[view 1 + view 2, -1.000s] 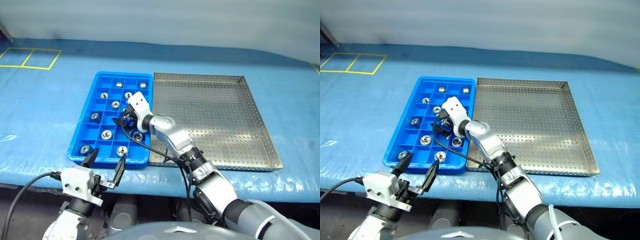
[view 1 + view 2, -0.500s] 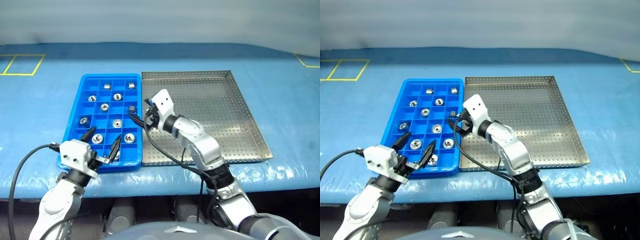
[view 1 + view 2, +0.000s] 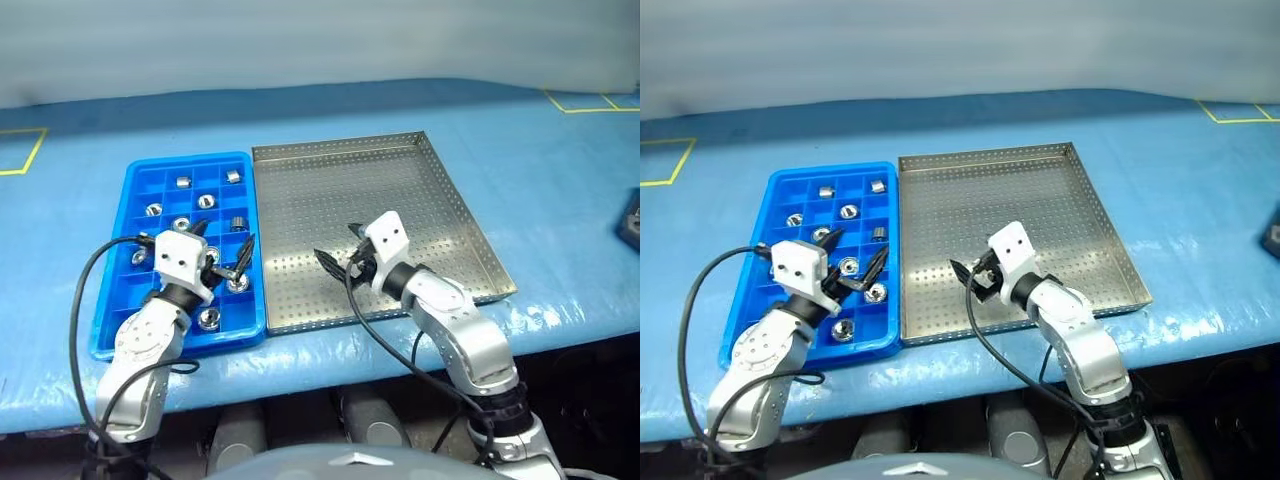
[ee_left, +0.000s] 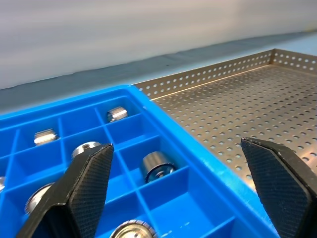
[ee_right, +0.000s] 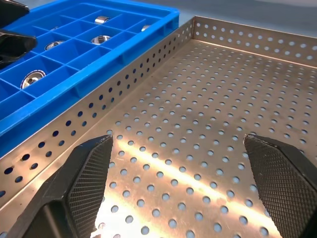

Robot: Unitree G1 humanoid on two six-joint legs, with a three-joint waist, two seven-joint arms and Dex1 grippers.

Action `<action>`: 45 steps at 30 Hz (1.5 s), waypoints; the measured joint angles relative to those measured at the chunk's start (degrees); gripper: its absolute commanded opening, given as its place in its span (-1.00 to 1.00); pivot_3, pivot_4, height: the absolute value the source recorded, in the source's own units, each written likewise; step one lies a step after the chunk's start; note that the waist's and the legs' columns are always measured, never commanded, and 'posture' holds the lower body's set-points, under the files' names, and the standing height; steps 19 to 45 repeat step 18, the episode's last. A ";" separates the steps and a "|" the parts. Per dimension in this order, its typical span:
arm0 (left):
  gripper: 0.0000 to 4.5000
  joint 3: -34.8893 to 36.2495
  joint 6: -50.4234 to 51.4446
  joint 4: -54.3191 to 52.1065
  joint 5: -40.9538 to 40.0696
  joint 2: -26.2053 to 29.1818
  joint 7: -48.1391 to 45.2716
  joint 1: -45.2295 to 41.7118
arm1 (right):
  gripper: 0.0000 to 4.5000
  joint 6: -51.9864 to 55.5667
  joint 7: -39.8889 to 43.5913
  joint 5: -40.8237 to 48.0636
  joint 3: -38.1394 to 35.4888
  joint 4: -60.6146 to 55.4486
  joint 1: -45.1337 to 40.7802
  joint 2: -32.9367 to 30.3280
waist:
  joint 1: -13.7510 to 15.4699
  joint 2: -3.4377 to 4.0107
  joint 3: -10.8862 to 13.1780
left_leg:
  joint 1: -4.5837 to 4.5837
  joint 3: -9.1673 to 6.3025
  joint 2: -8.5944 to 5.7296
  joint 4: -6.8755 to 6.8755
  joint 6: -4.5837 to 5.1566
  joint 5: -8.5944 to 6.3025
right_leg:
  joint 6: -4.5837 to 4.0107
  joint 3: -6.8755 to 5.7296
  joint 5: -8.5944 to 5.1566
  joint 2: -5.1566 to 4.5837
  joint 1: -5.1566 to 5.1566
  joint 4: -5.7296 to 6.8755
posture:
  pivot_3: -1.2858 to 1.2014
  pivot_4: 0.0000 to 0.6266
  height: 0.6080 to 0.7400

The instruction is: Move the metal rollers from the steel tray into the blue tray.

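The blue tray (image 3: 190, 158) lies to the left of the steel tray (image 3: 400, 190), and their long sides touch. Several metal rollers (image 3: 240, 222) sit one to a compartment in the blue tray, and every roller I see is there (image 4: 157, 166). My left gripper (image 3: 224, 250) hangs open and holds nothing over the blue tray's near half, pointing toward the steel tray. Over the near left part of the steel tray's perforated base (image 5: 208, 99), my right gripper (image 3: 340, 250) is also open with nothing between its fingers (image 5: 84, 178).
Both trays rest on a table under a blue cover (image 3: 530, 170), close to its front edge. Yellow tape marks (image 3: 590, 100) lie at the far corners. A dark object (image 3: 630, 222) sits at the right edge. A black cable (image 3: 80, 300) loops beside my left arm.
The camera has swung, shifting the whole picture left. My right gripper has moved from over the blue tray to over the steel tray. My left gripper has come forward over the blue tray.
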 measured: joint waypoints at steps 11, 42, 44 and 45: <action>1.00 -0.87 1.66 0.19 -0.01 -0.35 -0.03 1.72 | 0.98 1.82 0.27 2.22 -2.03 -2.31 3.13 -3.05 | -2.62 0.00 0.00 | 0.54 -0.06 -0.01 0.02 0.01 0.00 | -0.29 0.01 -0.19 0.02 0.56 -0.01 | -0.10 -0.52 1.00; 1.00 -0.61 1.68 -0.07 -0.05 -0.35 0.03 3.46 | 0.98 1.83 0.95 2.81 -1.66 -1.99 1.50 -3.24 | -2.37 -0.01 0.00 | 0.54 -0.06 -0.02 0.01 0.01 0.00 | -0.28 0.04 -0.18 0.01 0.57 -0.02 | -0.07 -0.52 1.00; 1.00 -0.61 1.68 -0.07 -0.05 -0.35 0.03 3.46 | 0.98 1.83 0.95 2.81 -1.66 -1.99 1.50 -3.24 | -2.37 -0.01 0.00 | 0.54 -0.06 -0.02 0.01 0.01 0.00 | -0.28 0.04 -0.18 0.01 0.57 -0.02 | -0.07 -0.52 1.00; 1.00 -0.61 1.68 -0.07 -0.05 -0.35 0.03 3.46 | 0.98 1.83 0.95 2.81 -1.66 -1.99 1.50 -3.24 | -2.37 -0.01 0.00 | 0.54 -0.06 -0.02 0.01 0.01 0.00 | -0.28 0.04 -0.18 0.01 0.57 -0.02 | -0.07 -0.52 1.00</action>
